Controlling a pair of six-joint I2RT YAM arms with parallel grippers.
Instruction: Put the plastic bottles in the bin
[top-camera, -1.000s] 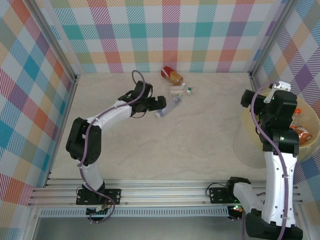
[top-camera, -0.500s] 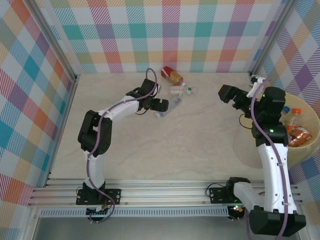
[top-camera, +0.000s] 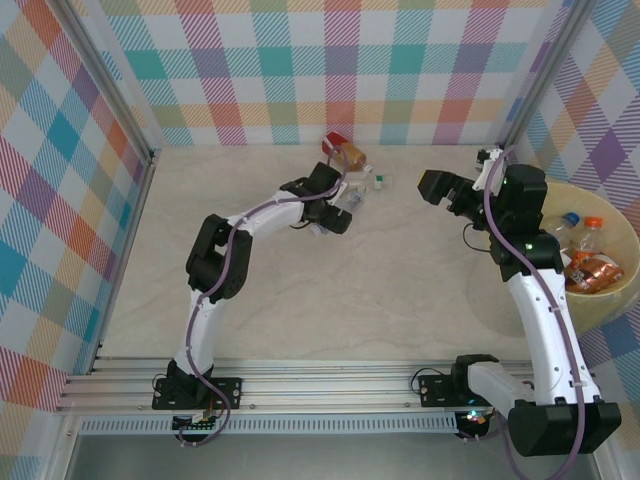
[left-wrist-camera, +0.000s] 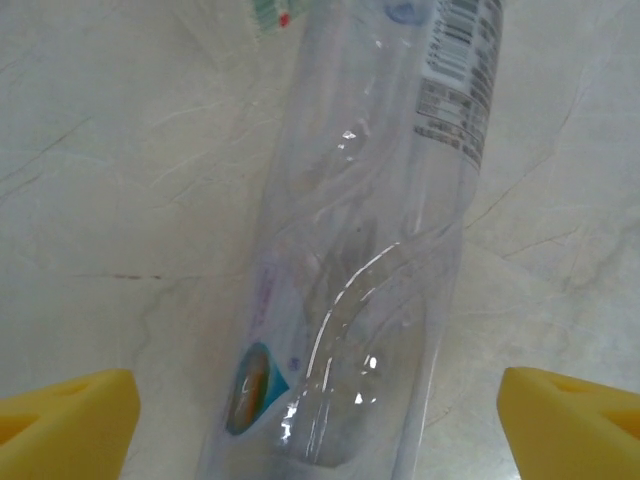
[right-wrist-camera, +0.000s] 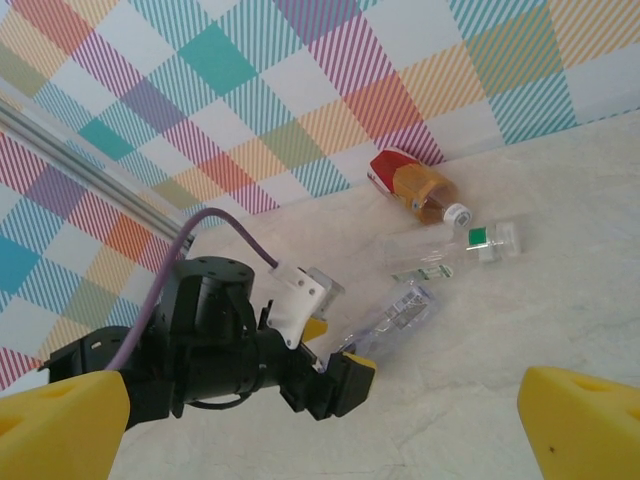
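The left pincer (left-wrist-camera: 320, 425) stands wide open around a clear bottle (left-wrist-camera: 370, 250) lying on the counter (left-wrist-camera: 100, 150), nothing gripped yet. If it closes off-centre, the smooth round bottle may roll or slip away. The right pincer (top-camera: 432, 187) is open and empty; the bin (top-camera: 612, 300) is far right.

Nothing legible was found. The clear bottle (left-wrist-camera: 370, 250) carried a white label (left-wrist-camera: 455, 80) with a barcode (left-wrist-camera: 462, 35) and fine print too blurred to read, plus a small colourful emblem (left-wrist-camera: 255, 385) near the bottle's lower end.
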